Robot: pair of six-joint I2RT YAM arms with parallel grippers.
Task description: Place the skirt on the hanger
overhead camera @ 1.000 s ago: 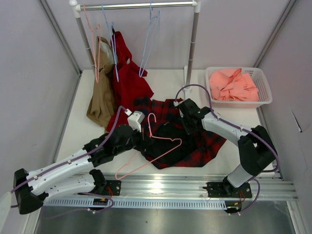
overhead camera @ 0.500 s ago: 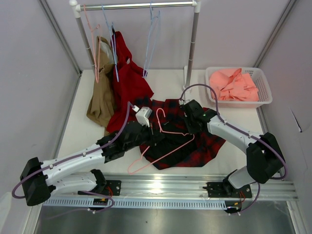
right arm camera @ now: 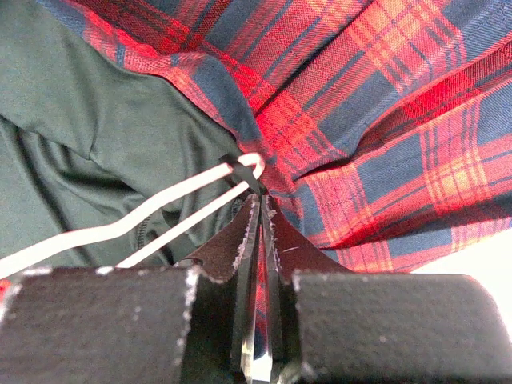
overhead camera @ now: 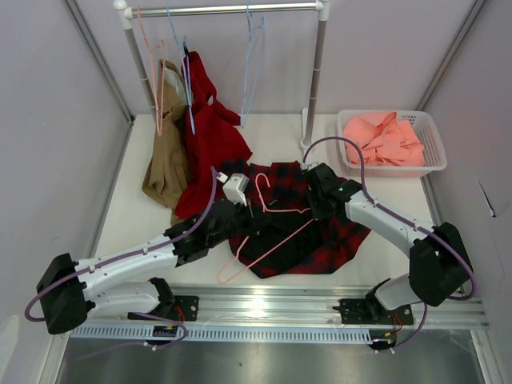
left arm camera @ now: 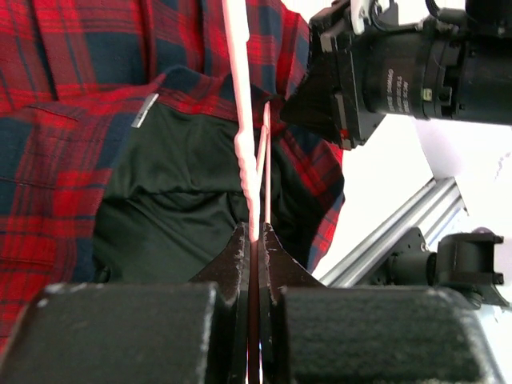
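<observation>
The left tool [left arm camera: 254,234] is grasping the pink hanger [left arm camera: 238,96]; the right tool [right arm camera: 260,205] is pinching the plaid skirt [right arm camera: 384,120] thinly, risking slippage.

A clothes rack [overhead camera: 224,10] stands at the back of the white surface [overhead camera: 132,220], a metal bar across two posts. On the bar's left part hang a spare hanger [overhead camera: 152,56], a tan garment [overhead camera: 166,160] and a plain red garment [overhead camera: 210,132]; both garments trail down to the surface. A blue hanger [overhead camera: 249,76] hangs bare further right. A white basket [overhead camera: 434,144] sits at the back right, holding salmon-pink cloth [overhead camera: 384,140]. An aluminium track [overhead camera: 272,308] runs along the near edge.
</observation>
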